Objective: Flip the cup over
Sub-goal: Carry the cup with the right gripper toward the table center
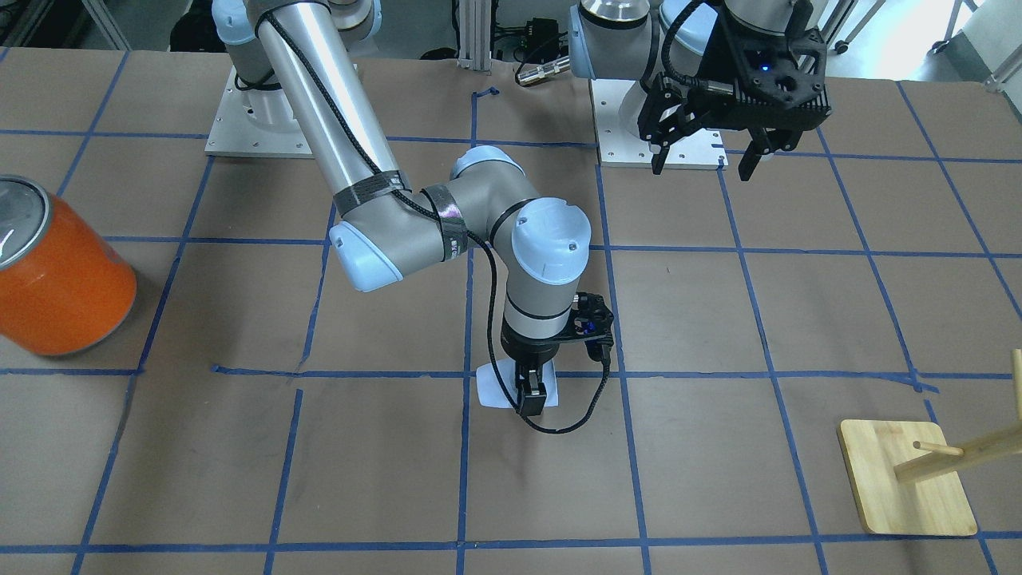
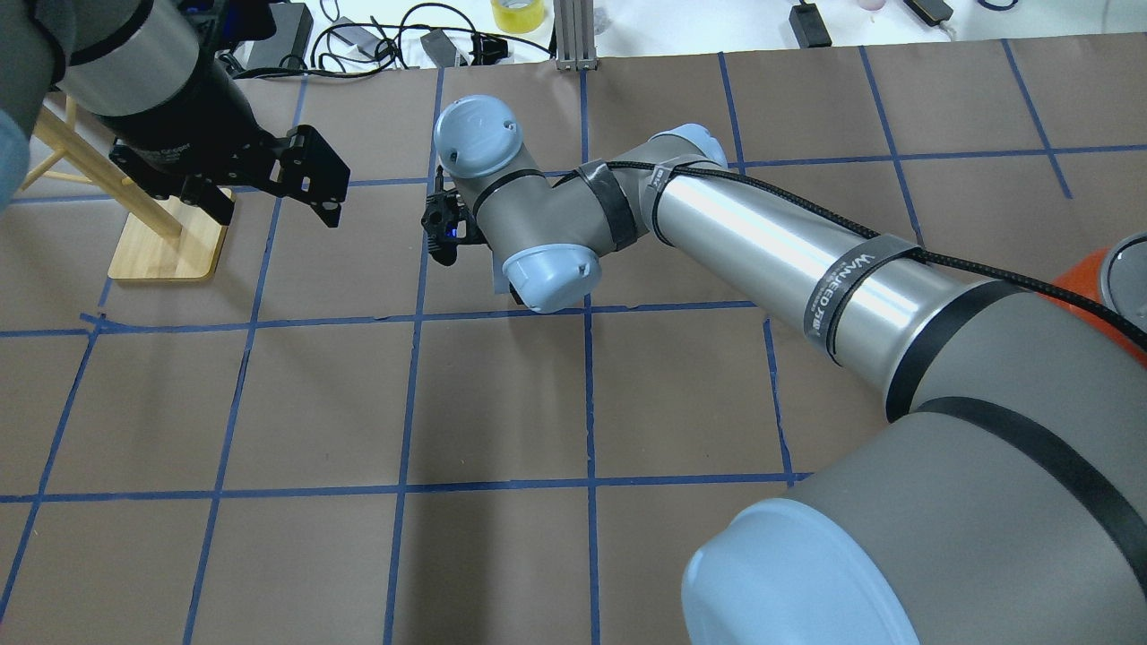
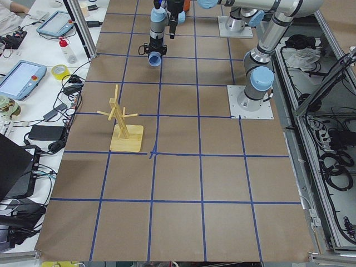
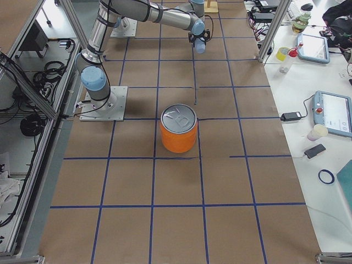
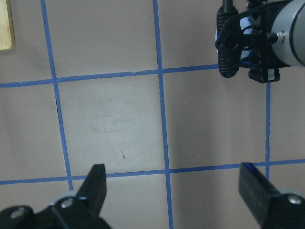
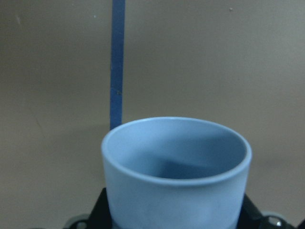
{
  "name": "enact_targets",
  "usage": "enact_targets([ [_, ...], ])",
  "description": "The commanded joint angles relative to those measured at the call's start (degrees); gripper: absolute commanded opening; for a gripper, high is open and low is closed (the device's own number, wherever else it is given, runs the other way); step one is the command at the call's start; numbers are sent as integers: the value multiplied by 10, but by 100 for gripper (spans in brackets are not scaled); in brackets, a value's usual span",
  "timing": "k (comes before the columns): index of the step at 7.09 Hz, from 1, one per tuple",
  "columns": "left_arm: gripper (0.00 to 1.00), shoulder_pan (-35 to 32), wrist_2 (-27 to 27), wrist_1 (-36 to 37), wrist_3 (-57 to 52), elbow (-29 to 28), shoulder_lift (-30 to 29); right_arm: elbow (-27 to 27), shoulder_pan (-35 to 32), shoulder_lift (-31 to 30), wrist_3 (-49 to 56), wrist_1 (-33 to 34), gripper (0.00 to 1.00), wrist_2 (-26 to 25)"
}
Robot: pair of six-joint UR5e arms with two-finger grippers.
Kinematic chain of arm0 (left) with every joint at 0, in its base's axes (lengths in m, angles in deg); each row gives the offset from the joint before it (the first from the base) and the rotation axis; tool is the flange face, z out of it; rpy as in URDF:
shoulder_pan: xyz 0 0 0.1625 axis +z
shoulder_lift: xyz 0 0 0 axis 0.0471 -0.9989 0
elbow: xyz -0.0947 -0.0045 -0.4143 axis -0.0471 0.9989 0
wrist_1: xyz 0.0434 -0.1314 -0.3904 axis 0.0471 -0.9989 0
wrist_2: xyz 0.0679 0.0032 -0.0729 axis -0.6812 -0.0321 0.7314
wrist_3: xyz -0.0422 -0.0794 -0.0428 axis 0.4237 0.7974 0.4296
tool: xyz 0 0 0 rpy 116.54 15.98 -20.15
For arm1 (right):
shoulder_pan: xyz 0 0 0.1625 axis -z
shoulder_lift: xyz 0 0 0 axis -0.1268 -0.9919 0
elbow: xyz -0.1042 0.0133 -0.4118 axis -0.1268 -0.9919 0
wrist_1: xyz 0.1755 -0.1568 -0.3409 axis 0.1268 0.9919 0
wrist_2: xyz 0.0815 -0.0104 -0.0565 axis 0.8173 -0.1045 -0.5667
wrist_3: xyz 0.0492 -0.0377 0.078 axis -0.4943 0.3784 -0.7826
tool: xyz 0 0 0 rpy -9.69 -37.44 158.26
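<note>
The pale blue cup [image 6: 176,171] sits between my right gripper's fingers, which show black on both sides of its lower wall. Its open mouth faces the right wrist camera. In the front-facing view the cup [image 1: 491,389] is at the table's middle on a blue tape line, under my down-pointing right gripper [image 1: 531,395], which is shut on it. The cup also shows small in the left side view [image 3: 154,59] and the right side view [image 4: 200,45]. I cannot tell whether it rests on the table. My left gripper [image 1: 703,160] is open and empty, raised above the table, also in the overhead view [image 2: 276,210].
A large orange container with a silver lid [image 1: 64,279] stands on the robot's right side of the table [image 4: 178,135]. A wooden peg rack on a square base [image 1: 902,479] stands on the robot's left side [image 3: 125,130]. Brown paper with blue tape lines covers the table.
</note>
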Motion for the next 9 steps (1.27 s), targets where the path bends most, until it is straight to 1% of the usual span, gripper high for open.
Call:
enact_targets([
  [1,100,0,0,0,1,1,0,24,-1,1,-1,5,78,-1],
  [2,100,0,0,0,1,0,0,25,-1,-5,-3,-3,100,-2],
  [6,100,0,1,-2,1,6,-1,24,5,-17,-7,-10,100,-3],
  [7,100,0,4,-1,1,10,0,30,16,-37,-13,-24,100,-4],
  [8,100,1,5,-1,-1,11,-1,33,40,-72,-15,-58,100,-4],
  [9,100,1,14,1,-1,6,-2,37,75,-122,-13,-114,100,-1],
])
